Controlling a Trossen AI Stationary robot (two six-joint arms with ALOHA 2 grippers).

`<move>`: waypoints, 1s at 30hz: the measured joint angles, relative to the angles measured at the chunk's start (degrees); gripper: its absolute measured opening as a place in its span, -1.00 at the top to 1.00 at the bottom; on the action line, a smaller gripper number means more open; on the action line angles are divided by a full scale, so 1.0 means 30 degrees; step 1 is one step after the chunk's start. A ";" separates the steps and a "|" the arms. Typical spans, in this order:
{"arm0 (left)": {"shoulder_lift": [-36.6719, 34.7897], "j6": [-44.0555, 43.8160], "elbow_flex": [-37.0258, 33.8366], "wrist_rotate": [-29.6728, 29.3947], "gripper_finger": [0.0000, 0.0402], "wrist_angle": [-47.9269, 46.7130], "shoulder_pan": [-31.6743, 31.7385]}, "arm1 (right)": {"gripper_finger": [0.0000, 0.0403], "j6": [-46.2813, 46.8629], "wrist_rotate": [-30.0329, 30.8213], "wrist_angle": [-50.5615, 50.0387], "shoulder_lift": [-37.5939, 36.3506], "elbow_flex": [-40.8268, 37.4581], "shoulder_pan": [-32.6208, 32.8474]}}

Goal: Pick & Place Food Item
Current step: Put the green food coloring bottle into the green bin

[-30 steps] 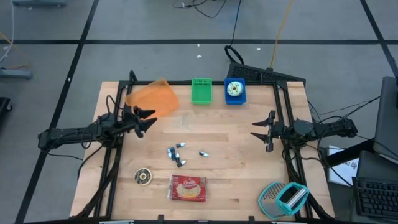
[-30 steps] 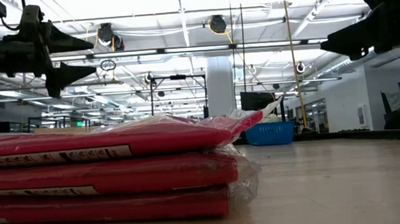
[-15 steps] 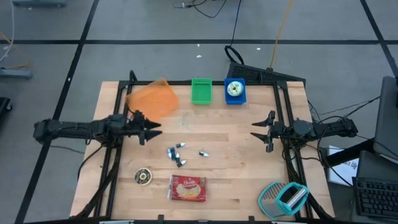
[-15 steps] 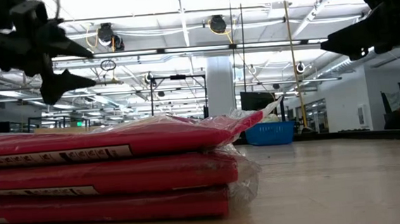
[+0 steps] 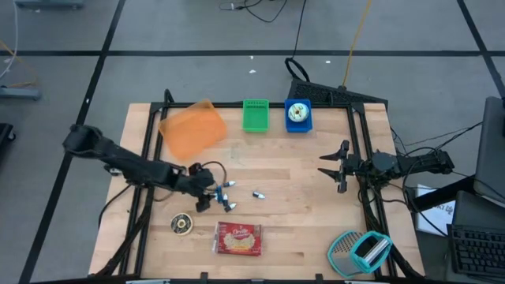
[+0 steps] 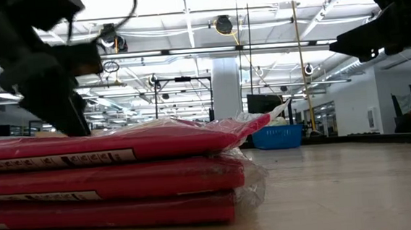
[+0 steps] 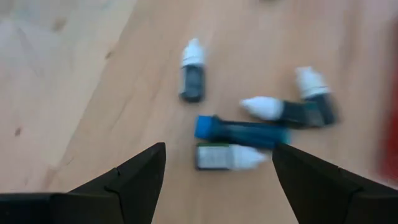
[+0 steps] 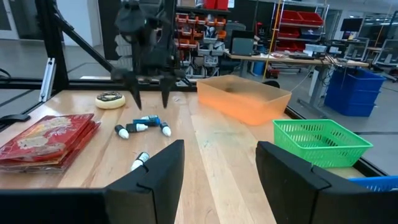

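Note:
A red food packet (image 5: 238, 239) lies flat near the table's front edge, and it fills the foreground of the low view (image 6: 108, 180). A small round food item (image 5: 182, 224) sits on the table to its left. My left gripper (image 5: 209, 196) hangs open, tipped downward, just above a cluster of small dropper bottles (image 7: 239, 132), left of the table's middle. The bottles lie between and beyond its fingers, which touch nothing. My right gripper (image 5: 331, 167) waits open and level at the table's right side.
Along the far edge stand an orange bin (image 5: 192, 128), a green basket (image 5: 255, 115) and a blue bin (image 5: 297, 115) with a round thing in it. One lone bottle (image 5: 258, 193) lies mid-table. A teal and grey tool (image 5: 360, 251) lies at the front right corner.
My left gripper has swung from beside the orange bin toward the table's middle and near edge. It has dropped and tipped from level to pointing down over the small bottles. It has stayed open. No object has moved.

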 joint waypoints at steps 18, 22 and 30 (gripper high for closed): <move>0.3351 -0.2478 0.0368 0.0070 -0.48 -0.0033 -0.0355 | 0.07 0.0000 0.0002 0.0001 0.0000 0.0000 0.0000; 0.2720 -0.3885 0.0350 0.0945 -0.48 -0.1296 -0.0457 | 0.07 0.0000 0.0000 0.0000 0.0000 0.0000 0.0000; -0.0289 -0.8837 0.0233 0.1809 -0.47 -0.6391 0.0655 | 0.07 0.0000 0.0000 0.0000 0.0007 0.0007 0.0003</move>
